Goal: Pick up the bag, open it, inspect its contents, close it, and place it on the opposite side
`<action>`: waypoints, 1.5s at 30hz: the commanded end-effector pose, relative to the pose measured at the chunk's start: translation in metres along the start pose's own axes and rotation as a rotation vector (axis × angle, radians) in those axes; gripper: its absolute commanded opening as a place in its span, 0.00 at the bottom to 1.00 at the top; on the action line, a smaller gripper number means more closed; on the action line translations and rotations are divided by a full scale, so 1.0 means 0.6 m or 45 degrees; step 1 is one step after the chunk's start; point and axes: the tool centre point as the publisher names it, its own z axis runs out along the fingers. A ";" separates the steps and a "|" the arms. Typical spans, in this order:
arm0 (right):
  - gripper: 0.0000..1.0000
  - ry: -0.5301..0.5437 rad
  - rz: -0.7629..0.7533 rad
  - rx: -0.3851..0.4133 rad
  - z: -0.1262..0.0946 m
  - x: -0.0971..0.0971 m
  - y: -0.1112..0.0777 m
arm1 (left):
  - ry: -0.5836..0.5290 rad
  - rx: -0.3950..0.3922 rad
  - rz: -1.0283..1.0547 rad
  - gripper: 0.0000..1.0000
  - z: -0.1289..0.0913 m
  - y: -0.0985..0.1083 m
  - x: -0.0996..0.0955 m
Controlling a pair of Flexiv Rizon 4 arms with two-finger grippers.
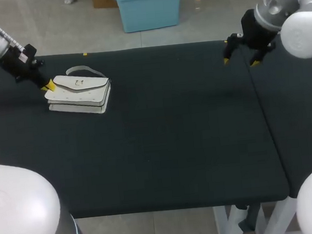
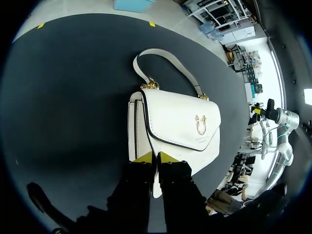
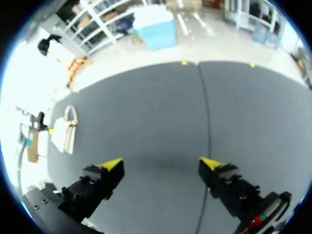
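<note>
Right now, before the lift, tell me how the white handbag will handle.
The white handbag keeps crisp edges lying flat, so it probably stays fairly stiff, not saggy. Its thin strap arches loosely and will likely flop. Lifted by one edge only, it would probably tilt or swing.

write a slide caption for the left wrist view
Left gripper pinches the edge of the closed white handbag lying flat on the dark table.

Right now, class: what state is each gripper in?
Left gripper: closed on the bag, at its edge.
Right gripper: open, holding nothing.
</note>
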 end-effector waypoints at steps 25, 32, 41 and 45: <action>1.00 -0.245 0.142 0.186 -0.059 -0.086 0.034 | 0.102 0.207 0.014 0.00 -0.118 -0.081 -0.193; 1.00 -0.282 0.161 0.190 -0.057 -0.092 0.030 | 0.109 0.224 -0.004 0.00 -0.139 -0.091 -0.225; 1.00 -0.288 0.184 0.185 -0.061 -0.097 0.026 | 0.130 0.228 -0.029 0.00 -0.154 -0.097 -0.249; 1.00 -0.287 0.189 0.179 -0.062 -0.098 0.025 | 0.145 0.227 -0.012 0.80 -0.156 -0.088 -0.246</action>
